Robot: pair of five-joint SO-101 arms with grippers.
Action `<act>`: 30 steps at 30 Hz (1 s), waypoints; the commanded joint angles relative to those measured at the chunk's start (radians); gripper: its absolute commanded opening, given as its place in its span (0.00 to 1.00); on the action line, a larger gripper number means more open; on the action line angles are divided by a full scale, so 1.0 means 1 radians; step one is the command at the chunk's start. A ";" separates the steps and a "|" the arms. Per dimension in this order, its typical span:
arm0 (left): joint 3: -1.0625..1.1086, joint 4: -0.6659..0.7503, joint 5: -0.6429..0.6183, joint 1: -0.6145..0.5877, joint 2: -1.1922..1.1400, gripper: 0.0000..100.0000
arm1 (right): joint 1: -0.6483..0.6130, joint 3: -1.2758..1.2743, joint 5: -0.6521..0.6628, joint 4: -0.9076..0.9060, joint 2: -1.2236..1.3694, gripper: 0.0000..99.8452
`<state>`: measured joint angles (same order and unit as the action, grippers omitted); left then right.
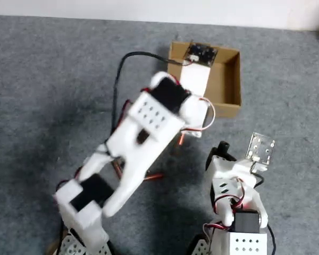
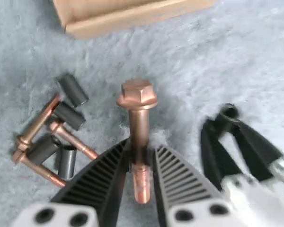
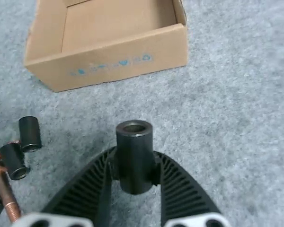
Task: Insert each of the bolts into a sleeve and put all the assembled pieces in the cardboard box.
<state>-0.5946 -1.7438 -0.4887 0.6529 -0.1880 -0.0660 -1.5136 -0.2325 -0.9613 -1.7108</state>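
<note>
My left gripper (image 2: 141, 152) is shut on the shank of a copper bolt (image 2: 138, 101), which stands with its hex head away from the wrist. Beside it on the carpet lie loose bolts (image 2: 37, 124) and dark sleeves (image 2: 72, 89) in a small pile. My right gripper (image 3: 134, 163) is shut on a dark sleeve (image 3: 133, 142), its open bore facing the camera. In the left wrist view the right gripper (image 2: 229, 124) hangs close beside the bolt. The cardboard box (image 1: 223, 109) sits at the far side of the carpet, beyond both grippers, and it looks empty in the right wrist view.
Grey carpet covers the whole work surface. Four loose sleeves (image 3: 29, 133) and copper bolts (image 3: 4, 191) lie to the left of the right gripper. The left arm (image 1: 143, 127) stretches over the pile toward the box (image 3: 109, 61). Open carpet lies to the right of the box.
</note>
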 commanded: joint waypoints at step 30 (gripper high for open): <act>1.411 0.338 0.261 -0.054 1.388 0.00 | -0.005 0.018 -0.025 0.025 -0.018 0.00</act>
<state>0.7219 -1.4952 -0.2984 0.6529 1.0840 -0.0660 -1.5136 -0.2325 -0.9613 -1.7108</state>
